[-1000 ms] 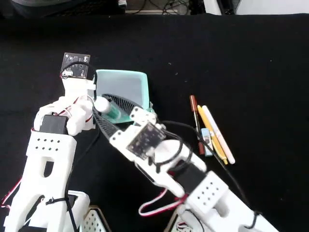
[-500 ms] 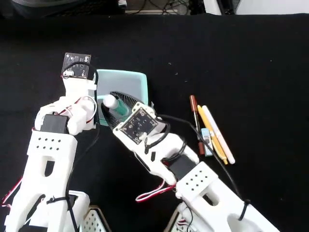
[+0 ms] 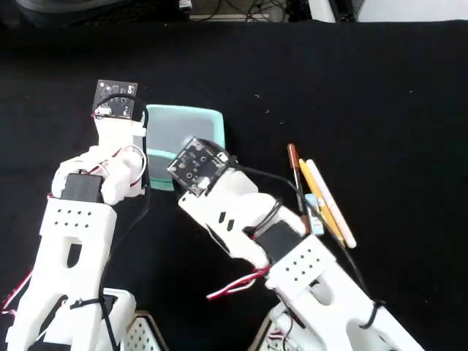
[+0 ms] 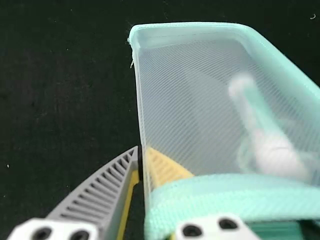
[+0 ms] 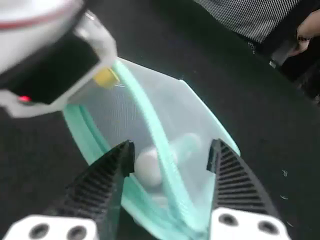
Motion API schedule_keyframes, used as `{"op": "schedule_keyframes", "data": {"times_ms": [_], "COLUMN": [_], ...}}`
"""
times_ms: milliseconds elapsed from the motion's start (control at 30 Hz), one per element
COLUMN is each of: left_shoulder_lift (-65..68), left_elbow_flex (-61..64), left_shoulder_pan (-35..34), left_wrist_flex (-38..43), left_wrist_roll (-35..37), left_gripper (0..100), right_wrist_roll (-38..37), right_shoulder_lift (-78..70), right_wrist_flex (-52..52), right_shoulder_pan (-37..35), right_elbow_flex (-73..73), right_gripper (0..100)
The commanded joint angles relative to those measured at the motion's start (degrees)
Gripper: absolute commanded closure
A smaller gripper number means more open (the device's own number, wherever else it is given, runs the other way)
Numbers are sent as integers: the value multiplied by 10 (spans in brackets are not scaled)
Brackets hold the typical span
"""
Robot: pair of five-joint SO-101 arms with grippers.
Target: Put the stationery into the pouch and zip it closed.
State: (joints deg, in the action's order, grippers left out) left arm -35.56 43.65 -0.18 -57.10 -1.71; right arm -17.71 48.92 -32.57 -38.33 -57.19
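Left of centre on the black surface (image 3: 380, 95) the teal mesh pouch (image 3: 186, 124) stands with its mouth open. Inside it a marker (image 4: 265, 145) with a white cap and teal body lies slanted along the bottom, seen through the mesh in both wrist views.

The left gripper (image 4: 142, 162) is clamped on the pouch's left wall near the rim. Its grey ribbed finger (image 4: 100, 195) presses on the outside, a yellow pad shows through the mesh on the inside, and the wall is pinched between them. In the high view the left arm (image 3: 110, 161) sits just left of the pouch, touching it.

The right gripper (image 5: 170, 152) hangs over the pouch's near part with its two black ribbed fingers (image 5: 107, 175) spread wide and nothing held between them. The fingers straddle the near teal rim, and the marker's white cap lies below the gap, apart from both fingers. In the high view the right arm (image 3: 241, 212) reaches in from the near right, and its wrist covers the pouch's near edge.

Well to the right of the pouch lie the rest of the stationery: a brown pen (image 3: 295, 175), a yellow pen (image 3: 322, 205) and a white pen (image 3: 333, 201), side by side and running near to far. A small blue piece (image 3: 313, 208) lies among them. A black cable (image 3: 322, 219) from the right arm crosses over them.
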Motion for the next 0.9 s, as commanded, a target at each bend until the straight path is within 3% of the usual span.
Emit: {"op": "schedule_keyframes", "data": {"times_ms": [0,200,300,400,500,600,867], "left_shoulder_lift": [8,8,8,8,8,8,8], "left_elbow_flex": [6,6,6,6,6,6,13], "left_shoulder_pan": [-7,-7,-7,-7,-7,-7,-7], "left_wrist_flex": [-2,-2,-2,-2,0,-1,3], "left_wrist_roll": [1,1,1,1,1,1,1], "left_gripper": [970,970,970,970,970,970,970], "right_wrist_roll": [-4,-4,1,22,51,62,57], "right_shoulder_lift": [25,179,239,218,145,23,-384], "right_wrist_flex": [-112,-239,-264,-275,-262,-243,-154], "right_shoulder_pan": [8,27,112,207,275,322,360], "right_elbow_flex": [99,207,202,130,55,48,219], "right_gripper": [747,747,754,837,894,870,825]}}
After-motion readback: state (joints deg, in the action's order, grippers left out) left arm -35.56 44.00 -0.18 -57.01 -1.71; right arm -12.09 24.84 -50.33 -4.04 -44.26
